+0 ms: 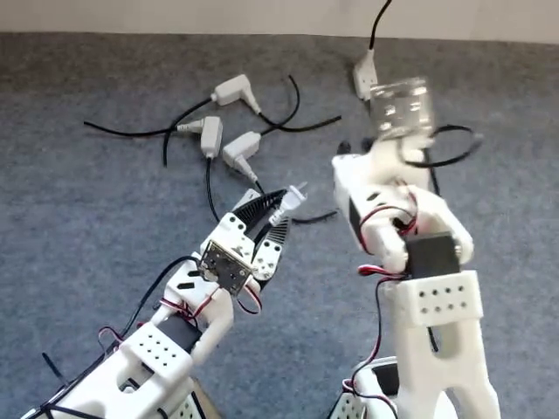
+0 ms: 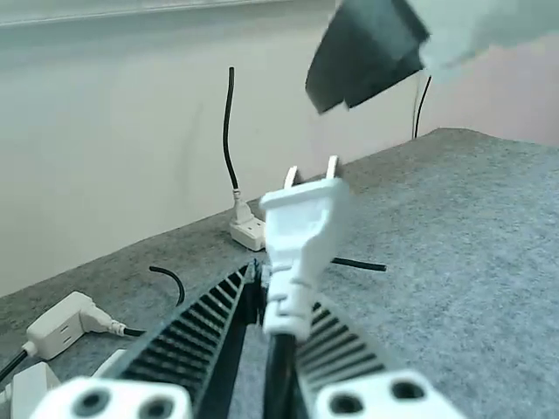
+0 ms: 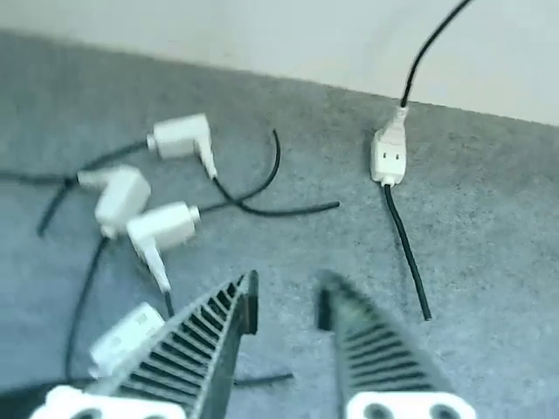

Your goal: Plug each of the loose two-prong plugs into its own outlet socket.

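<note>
Grey felt-like cloth (image 1: 79, 262) covers the table. From above, the left arm (image 1: 175, 332) comes in from the near corner. The left gripper (image 1: 272, 209) is clamped on a white two-prong plug (image 1: 293, 198), which it holds off the cloth with the prongs pointing toward the right arm (image 1: 410, 236).

The left wrist view adds what the overhead cannot. The black ribbed fingers (image 2: 201, 323) pinch the plug low on its body, near where its black cord leaves. The two metal prongs (image 2: 312, 172) stand clear beyond the fingertips. A dark, blurred part of the other arm hangs over the plug.

In the right wrist view, the right gripper (image 3: 288, 301) has its ribbed fingers parted, with bare cloth showing through the gap. That view also shows two slots on the face of a white socket block (image 3: 388, 155) near the table's far edge, with a black cord at each end. In the high view this block sits just beside the blurred head of the right arm.

Three white angled sockets lie clustered beyond the held plug: the farthest socket (image 1: 233, 89), the middle socket (image 1: 210, 135) and the nearest socket (image 1: 242, 147). Their thin black cords (image 1: 288, 122) cross one another on the cloth. A further white piece (image 3: 127, 336) shows beside one right finger; I cannot tell what it is.
</note>
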